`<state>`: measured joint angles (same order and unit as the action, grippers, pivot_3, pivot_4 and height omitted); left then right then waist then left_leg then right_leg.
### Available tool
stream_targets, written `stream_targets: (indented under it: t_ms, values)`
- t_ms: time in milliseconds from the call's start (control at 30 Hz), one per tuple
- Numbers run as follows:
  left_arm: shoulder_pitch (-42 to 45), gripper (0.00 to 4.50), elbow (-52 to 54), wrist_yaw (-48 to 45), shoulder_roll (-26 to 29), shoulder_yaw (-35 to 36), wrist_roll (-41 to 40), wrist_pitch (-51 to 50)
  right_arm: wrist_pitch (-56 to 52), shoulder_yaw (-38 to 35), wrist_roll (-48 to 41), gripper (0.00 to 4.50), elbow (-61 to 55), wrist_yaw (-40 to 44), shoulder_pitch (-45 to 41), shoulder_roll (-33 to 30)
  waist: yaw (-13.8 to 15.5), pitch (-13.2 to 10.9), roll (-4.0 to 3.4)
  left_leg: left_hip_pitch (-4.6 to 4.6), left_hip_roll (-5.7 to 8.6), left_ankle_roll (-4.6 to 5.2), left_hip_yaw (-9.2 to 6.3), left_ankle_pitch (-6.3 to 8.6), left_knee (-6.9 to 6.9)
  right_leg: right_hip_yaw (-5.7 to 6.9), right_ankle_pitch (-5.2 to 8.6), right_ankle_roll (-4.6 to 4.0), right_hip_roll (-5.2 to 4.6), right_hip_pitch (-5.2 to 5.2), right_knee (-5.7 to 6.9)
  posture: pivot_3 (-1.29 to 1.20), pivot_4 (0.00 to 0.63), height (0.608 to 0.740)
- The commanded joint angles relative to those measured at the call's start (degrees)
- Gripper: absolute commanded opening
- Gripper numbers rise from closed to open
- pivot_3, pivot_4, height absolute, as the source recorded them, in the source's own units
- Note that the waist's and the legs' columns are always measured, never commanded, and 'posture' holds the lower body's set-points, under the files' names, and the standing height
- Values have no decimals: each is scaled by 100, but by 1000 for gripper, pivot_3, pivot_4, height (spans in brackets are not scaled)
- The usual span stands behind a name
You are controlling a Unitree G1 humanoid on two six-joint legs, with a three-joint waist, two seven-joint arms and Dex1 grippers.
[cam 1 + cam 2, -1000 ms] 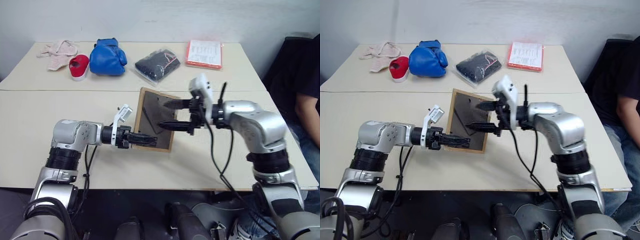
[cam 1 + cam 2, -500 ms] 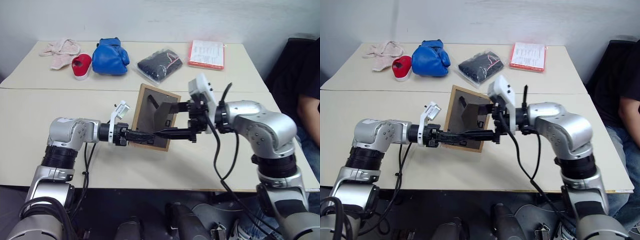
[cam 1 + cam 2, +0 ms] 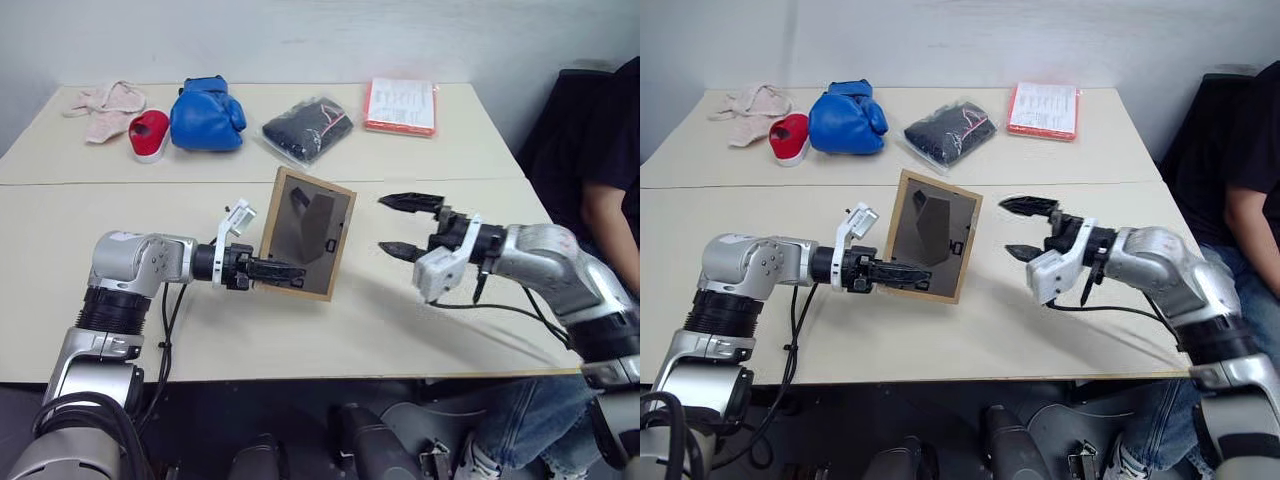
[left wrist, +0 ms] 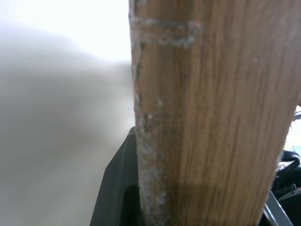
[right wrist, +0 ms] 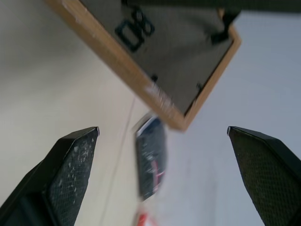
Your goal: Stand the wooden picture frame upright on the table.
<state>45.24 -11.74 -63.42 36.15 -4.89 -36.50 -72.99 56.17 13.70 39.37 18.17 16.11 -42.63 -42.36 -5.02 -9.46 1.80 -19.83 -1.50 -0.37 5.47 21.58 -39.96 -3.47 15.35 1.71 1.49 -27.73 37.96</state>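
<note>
The wooden picture frame [image 3: 305, 232] is held up off the table, tilted well back, with its dark backing toward me and its easel stand [image 3: 316, 214] folded out. Its lower edge hangs clear of the table [image 3: 350, 330]. My left gripper [image 3: 281, 272] is shut on the frame's lower left edge; in the left wrist view the frame's light-wood edge [image 4: 211, 117] runs between the fingers [image 4: 115, 188]. My right gripper [image 3: 404, 225] is open, empty, and apart from the frame on its right. In the right wrist view that gripper's fingers [image 5: 70, 174] spread wide before the frame's back [image 5: 160, 52].
On the table's far section lie a pink cloth [image 3: 100, 100], a red and white shoe [image 3: 148, 135], a blue boxing glove [image 3: 207, 112], a black bagged bundle [image 3: 305, 128] and an orange-edged white packet [image 3: 402, 105]. A person [image 3: 600, 190] sits at the right.
My right gripper has drawn back to the right, away from the frame's back. The easel stand now sticks out and the frame is held steeper. The left gripper keeps its hold.
</note>
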Motion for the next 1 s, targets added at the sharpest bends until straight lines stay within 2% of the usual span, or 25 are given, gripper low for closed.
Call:
stream_targets:
  t_ms: [33, 200, 267, 333, 367, 500, 600, 733, 833, 1000]
  values:
    - [194, 1084, 298, -191, 71, 79, -286, -111, 286, 223, 1205, 4500, 469, -1616, -571, 324, -2, -1, -1, 3, -2, -2, 2, -1, 0, 0, 2, -4, 1, 0, 4, 0, 150, 740]
    - [224, 1084, 373, -243, 88, 91, -414, -250, -118, 880, 2337, 4500, 1270, -3070, -1216, 674, 9, 0, -1, 8, -2, -6, 2, -3, 0, 2, 6, -10, 0, 0, 8, 0, 150, 740]
    - [224, 1084, 379, -197, 84, 139, -444, -301, -133, 1051, 2510, 4211, 1389, -3538, -1407, 761, 8, 0, -1, 7, -2, -7, 2, -4, 0, 2, 6, -11, 0, 0, 9, 0, 150, 740]
    - [221, 1084, 387, -172, 103, 210, -510, -387, -172, 1228, 2720, 3792, 1398, -3967, -1518, 764, 8, 0, -1, 8, -2, -8, 2, -4, 1, 2, 7, -12, 0, 0, 9, 0, 150, 740]
    - [213, 1084, 395, -169, 123, 223, -523, -400, -97, 1266, 2692, 3354, 1433, -4074, -1544, 759, 8, 0, -1, 8, -2, -8, 2, -4, 0, 3, 7, -12, 0, 0, 9, 0, 150, 740]
    - [140, 1084, 405, -49, 152, 312, -521, -323, 20, 1400, 2716, 2235, 1519, -4465, -1631, 662, 8, -1, -2, 9, -1, -9, 2, -5, 0, 3, 7, -12, 0, 1, 11, 0, 150, 740]
    - [39, 1084, 430, 68, 210, 436, -541, -214, 80, 1422, 2616, 1809, 1610, -4552, -1695, 639, -9, -1, -2, 16, -2, -10, 3, -6, 2, 2, 7, -12, 0, 5, 11, 0, 150, 740]
    - [-262, 2160, 614, 354, 562, 1172, -573, 108, 243, 1447, 2401, 1544, 1776, -4432, -1799, 637, -36, -1, -3, 25, -2, -12, 3, -7, 5, 2, 8, -14, 1, 10, 14, 0, 150, 740]
    - [-909, 3068, 1549, 357, 1061, 1818, -655, 491, 346, 1453, 2173, 1335, 1961, -4254, -1864, 631, -110, -3, 0, 24, -5, -14, 3, -7, 10, 2, 9, -16, 2, 8, 15, 0, 150, 740]
    - [-2094, 4247, 2975, 543, 1545, 3546, -1271, 502, 755, 1503, 1472, 1275, 2345, -3606, -1945, 662, -165, -3, 1, 42, -5, -25, -4, -12, 25, 5, 14, -25, 2, 16, 17, 0, 150, 740]
